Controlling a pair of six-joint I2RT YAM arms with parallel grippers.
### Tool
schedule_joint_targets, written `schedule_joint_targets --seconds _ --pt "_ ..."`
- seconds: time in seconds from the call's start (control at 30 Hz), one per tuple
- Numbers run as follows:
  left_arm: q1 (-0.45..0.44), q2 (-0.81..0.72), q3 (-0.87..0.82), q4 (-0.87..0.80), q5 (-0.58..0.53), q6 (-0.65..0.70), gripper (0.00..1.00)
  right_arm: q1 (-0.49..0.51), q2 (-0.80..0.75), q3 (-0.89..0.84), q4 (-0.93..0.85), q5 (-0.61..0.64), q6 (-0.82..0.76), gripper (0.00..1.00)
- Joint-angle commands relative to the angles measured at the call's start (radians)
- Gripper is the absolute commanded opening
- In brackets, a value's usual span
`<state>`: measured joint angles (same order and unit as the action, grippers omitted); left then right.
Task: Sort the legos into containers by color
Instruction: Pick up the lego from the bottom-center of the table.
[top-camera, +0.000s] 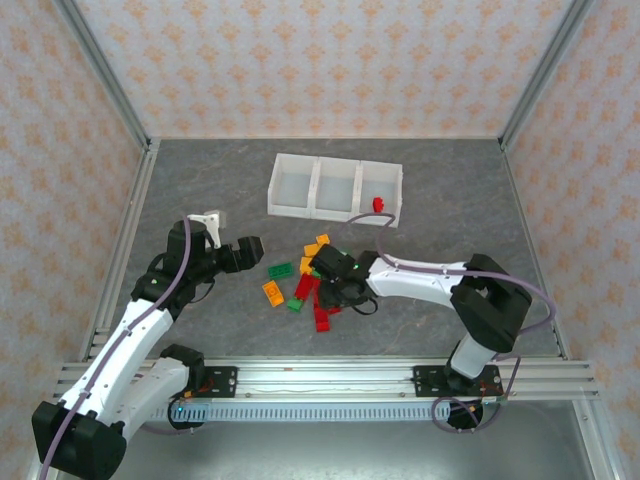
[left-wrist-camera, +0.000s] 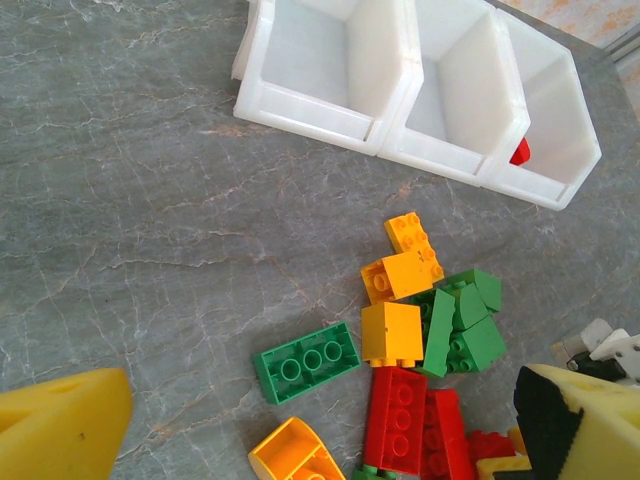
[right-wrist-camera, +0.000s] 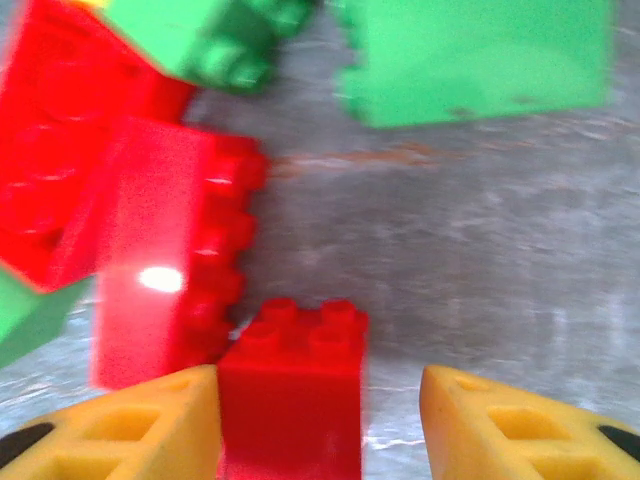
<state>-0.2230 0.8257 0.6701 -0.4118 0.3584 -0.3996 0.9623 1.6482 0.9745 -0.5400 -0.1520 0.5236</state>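
Top external: red lego (top-camera: 378, 204) in right tray (top-camera: 300, 212) compartment; both jaws unclenched, right ones astride red brick (right-wrist-camera: 290, 400).

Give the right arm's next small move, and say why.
Probably close the right jaws fully on the red brick: it stands between them, one finger touching it, the other with a gap beside it. Then it can be lifted.

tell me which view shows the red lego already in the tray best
The top external view: the red lego sits unobstructed in the tray's right-end compartment. The left wrist view catches just a sliver of it behind a wall.
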Motion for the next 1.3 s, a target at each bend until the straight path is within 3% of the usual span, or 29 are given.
schedule_joint_targets --seconds 0.0,0.53,0.9,1.17,1.27 --pt "-0.012 -0.019 -0.001 -0.013 -0.022 -0.004 0.99 -0.032 -0.044 -0.059 -0.064 0.095 0.053 0.52" --pt "-0.017 -0.024 -0.002 -0.011 -0.024 -0.002 0.99 -0.043 -0.055 -0.071 -0.055 0.095 0.067 0.5" --pt "-0.019 -0.017 -0.002 -0.011 -0.02 -0.001 0.99 -0.042 -0.046 -0.049 -0.079 0.115 0.063 0.35" --pt "-0.02 -0.015 -0.001 -0.01 -0.018 0.001 0.99 -0.048 -0.097 0.113 -0.196 0.201 0.033 0.26" --pt "-0.02 -0.012 -0.002 -0.007 -0.014 0.002 0.99 -0.098 -0.111 0.215 -0.237 0.24 -0.019 0.24"
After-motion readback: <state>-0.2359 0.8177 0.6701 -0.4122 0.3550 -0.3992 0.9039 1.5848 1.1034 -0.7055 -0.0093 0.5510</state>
